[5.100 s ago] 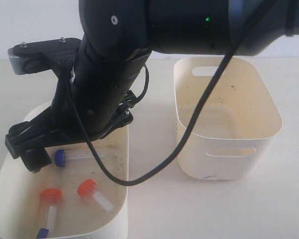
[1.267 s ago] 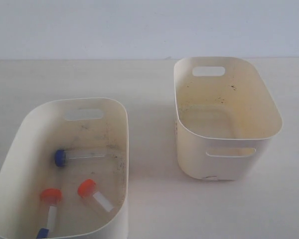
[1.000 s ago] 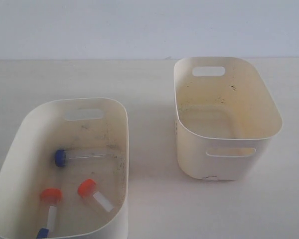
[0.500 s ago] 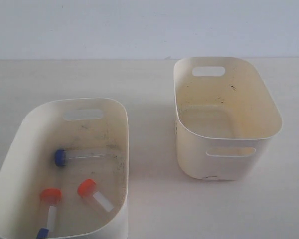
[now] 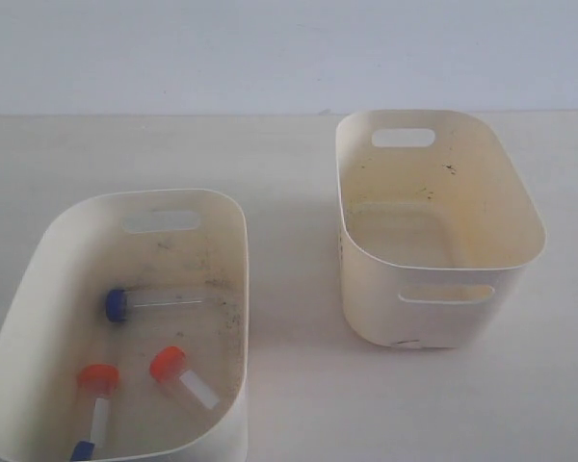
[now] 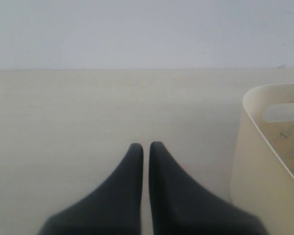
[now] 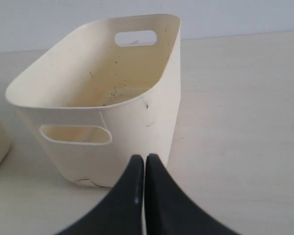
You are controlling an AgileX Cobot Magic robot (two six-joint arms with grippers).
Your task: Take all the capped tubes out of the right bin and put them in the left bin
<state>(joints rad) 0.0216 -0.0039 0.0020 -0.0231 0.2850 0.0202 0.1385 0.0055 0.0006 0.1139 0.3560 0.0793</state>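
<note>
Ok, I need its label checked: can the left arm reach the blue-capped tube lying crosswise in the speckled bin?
Probably yes. The blue-capped tube lies unobstructed in the open left bin, nothing over it. The left claw is shut outside the bin and would have to open.

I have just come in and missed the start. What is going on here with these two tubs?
Nothing is being handled now. The capped tubes lie in the left bin, showing two blue caps and two orange ones; no tube shows in the right bin. The left end effector and the right end effector are shut, holding nothing, each near its bin. The task looks finished.
</note>
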